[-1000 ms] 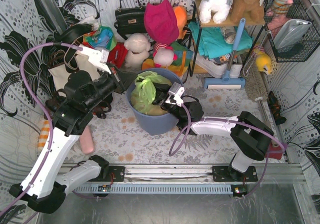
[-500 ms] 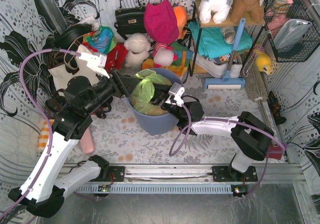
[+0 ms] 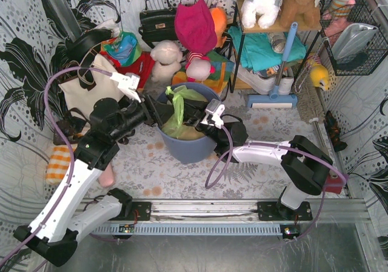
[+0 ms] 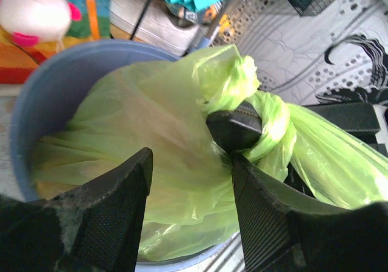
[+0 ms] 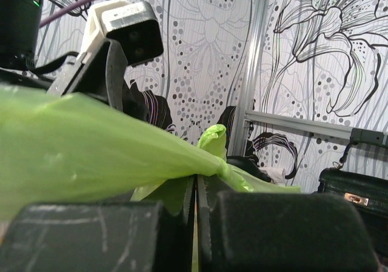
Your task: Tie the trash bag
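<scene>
The light-green trash bag (image 3: 177, 113) sits in the blue-grey bin (image 3: 188, 148), its top twisted into a knot (image 4: 267, 120). My left gripper (image 3: 162, 111) reaches over the bin's left rim. It is open, its fingers (image 4: 115, 214) standing apart on either side of the bag's film (image 4: 176, 139) without pinching it. From the right, my right gripper (image 3: 193, 118) is shut on a strand of the trash bag (image 5: 91, 145) beside the knot. In the right wrist view, green film shows in the seam between its jaws (image 5: 195, 190).
A cream tote bag (image 3: 85, 87) stands left of the bin, with a black handbag (image 3: 157, 20) and plush toys (image 3: 165, 60) behind it. A shelf with cloths and a blue mop (image 3: 282, 60) is at the back right. Patterned walls close in both sides.
My left gripper has opened, let go of the bag's strand and moved down at the bin's rim. The right gripper has stayed shut on the bag.
</scene>
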`<state>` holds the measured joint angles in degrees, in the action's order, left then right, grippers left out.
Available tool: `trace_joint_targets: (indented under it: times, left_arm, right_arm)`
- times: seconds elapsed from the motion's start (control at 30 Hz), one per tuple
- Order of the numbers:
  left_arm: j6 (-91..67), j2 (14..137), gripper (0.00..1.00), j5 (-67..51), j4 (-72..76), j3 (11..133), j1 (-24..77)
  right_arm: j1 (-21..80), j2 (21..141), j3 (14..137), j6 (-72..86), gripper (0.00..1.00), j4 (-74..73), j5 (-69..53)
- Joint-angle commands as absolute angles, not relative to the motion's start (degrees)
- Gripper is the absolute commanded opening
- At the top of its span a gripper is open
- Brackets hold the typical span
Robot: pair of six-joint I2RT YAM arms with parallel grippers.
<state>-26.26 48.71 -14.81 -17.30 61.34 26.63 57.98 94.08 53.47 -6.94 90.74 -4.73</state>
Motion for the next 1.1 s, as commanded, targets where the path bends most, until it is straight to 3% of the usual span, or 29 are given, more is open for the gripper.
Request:
trace_joint_targets:
  times: [0.0, 0.13, 0.47, 0.97, 1.07]
  left_arm:
    - [-27.4, 49.7, 0.62, -23.9, -11.7, 59.6, 26.7]
    - [-26.4, 48.6, 0.62, -24.5, -14.0, 60.0, 26.8]
    - [-22.1, 44.3, 0.67, -4.2, -22.3, 70.5, 26.8]
    - [-21.3, 55.6, 0.68, -9.9, -15.8, 75.9, 26.8]
    - [-21.2, 55.7, 0.61, -9.9, -16.0, 75.2, 26.8]
  right_arm:
    - [58.4, 93.1, 56.3, -7.2, 0.0, 97.5, -5.8]
    - [58.4, 93.3, 56.0, -7.3, 0.0, 97.4, -5.6]
    - [58.4, 93.0, 55.3, -6.7, 0.0, 97.4, -5.9]
    - [58.4, 92.6, 54.6, -6.4, 0.0, 97.3, -5.9]
    - [58.4, 92.4, 54.5, -6.6, 0.0, 97.3, -5.9]
